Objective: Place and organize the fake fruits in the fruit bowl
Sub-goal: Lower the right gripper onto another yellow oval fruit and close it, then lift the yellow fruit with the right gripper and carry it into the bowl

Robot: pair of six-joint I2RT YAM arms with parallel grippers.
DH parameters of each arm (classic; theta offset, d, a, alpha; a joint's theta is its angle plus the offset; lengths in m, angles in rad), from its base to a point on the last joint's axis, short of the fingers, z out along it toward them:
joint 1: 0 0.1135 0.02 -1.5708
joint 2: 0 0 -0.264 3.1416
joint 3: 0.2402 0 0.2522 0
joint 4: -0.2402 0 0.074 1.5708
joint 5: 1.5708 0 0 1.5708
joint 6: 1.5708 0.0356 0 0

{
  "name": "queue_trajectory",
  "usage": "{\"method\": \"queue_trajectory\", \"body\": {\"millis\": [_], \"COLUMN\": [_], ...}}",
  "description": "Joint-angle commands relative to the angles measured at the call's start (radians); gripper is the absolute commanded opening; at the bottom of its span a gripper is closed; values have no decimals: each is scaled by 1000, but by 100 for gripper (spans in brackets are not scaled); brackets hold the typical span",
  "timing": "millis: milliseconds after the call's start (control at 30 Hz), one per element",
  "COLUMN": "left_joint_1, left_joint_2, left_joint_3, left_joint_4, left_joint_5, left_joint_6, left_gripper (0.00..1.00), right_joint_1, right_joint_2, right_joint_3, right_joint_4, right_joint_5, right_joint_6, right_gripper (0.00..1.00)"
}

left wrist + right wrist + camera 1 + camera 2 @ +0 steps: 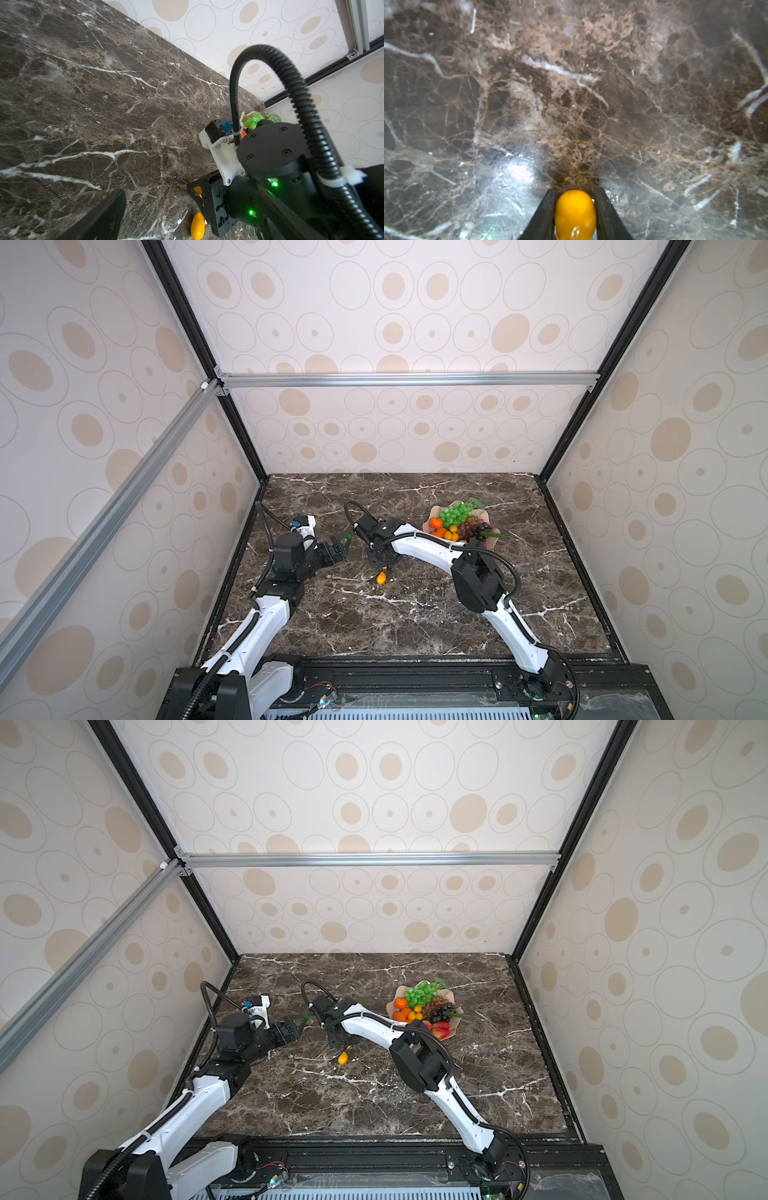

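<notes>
Dark veined marble table in a booth with oval-patterned walls. The bowl stands at 2 o'clock from the table's middle and is already loaded by kind. Green grapes sit at its 12 o'clock, dark grapes at 3, tangerines and kumquats at 9, and strawberries at 6. I judge this grouping to be the organizing the task asks for, and the citrus corner the likely slot for the next piece.

Two loose kumquats are outside the bowl, near the table's middle, with the bowl at 2 o'clock from them. My right hand reaches across to one of them, pointing down. In the right wrist view its two fingers flank the fruit's narrow sides and lie against them, so the hand is partly closed with the fruit gripped. Taking an oval across its short axis probably keeps it from rolling out. Whether it has left the table I cannot tell.

My left hand hovers at 10 o'clock from the loose kumquats, fingers spread wide, holding and touching nothing. I take that as parking clear of the right arm's path to the bowl.
</notes>
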Motion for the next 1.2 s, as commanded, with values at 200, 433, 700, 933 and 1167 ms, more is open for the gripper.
{"method": "queue_trajectory", "body": {"millis": [200,433,700,933,1167], "left_joint_1": [-16,-105,-202,-308,-403], "left_joint_2": [21,53,129,251,383], "left_joint_3": [13,16,58,154,275], "left_joint_4": [76,129,184,233,262], "left_joint_5": [52,12,-34,-66,-73], "left_joint_6": [-26,-48,-61,-66,-72], "left_gripper": [98,98,98,98,98], "right_joint_1": [-2,-15,-53,-100,-178], "right_joint_2": [-142,-249,-381,-496,-621], "right_joint_3": [-78,-142,-276,-393,-530], "right_joint_4": [15,29,87,123,149], "right_joint_5": [41,62,91,120,140], "right_joint_6": [11,17,29,25,33], "right_gripper": [30,29,28,28,28]}}
